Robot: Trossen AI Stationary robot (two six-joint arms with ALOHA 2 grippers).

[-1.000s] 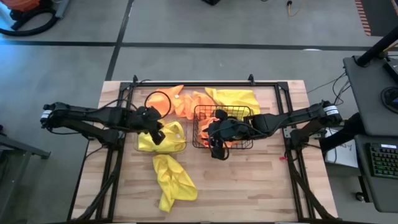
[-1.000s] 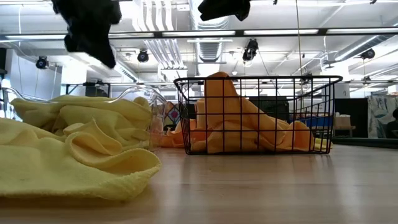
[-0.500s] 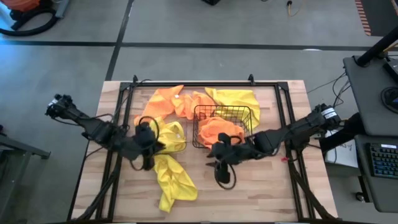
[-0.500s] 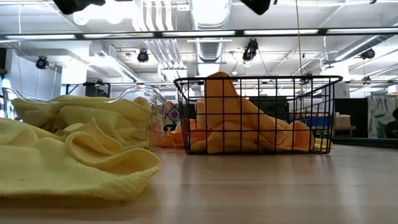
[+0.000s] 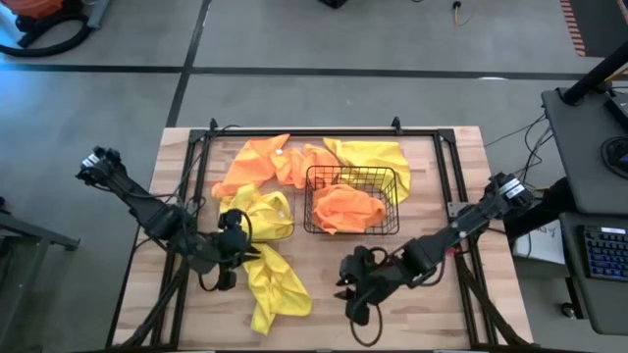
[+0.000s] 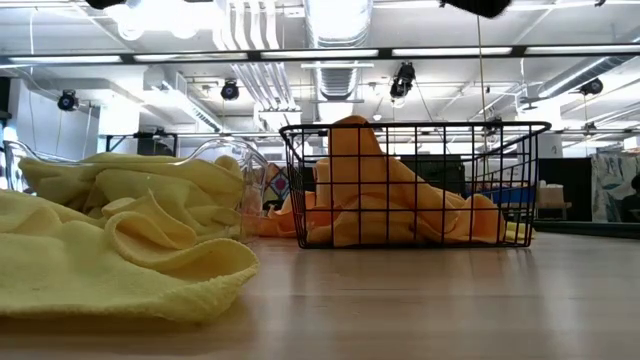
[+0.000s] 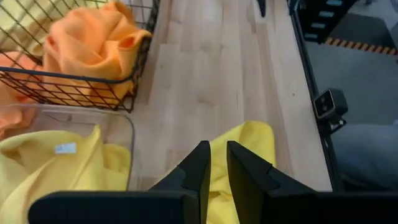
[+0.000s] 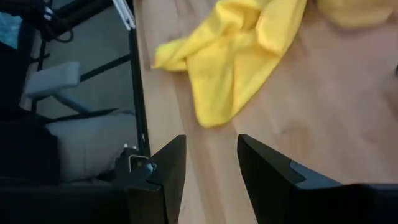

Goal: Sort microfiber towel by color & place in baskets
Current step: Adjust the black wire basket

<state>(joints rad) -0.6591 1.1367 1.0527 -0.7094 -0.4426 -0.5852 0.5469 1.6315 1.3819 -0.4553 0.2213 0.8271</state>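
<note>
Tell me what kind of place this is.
Probably a robotics lab or workshop. The wooden table stands on a bare concrete floor, exposed ducts and strip lights run along the ceiling, and a desk with a keyboard sits beside the table.

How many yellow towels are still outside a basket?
2: one yellow towel lies loose on the table's near side by the clear basket; another lies behind the wire basket. Folds may hide more.
</note>
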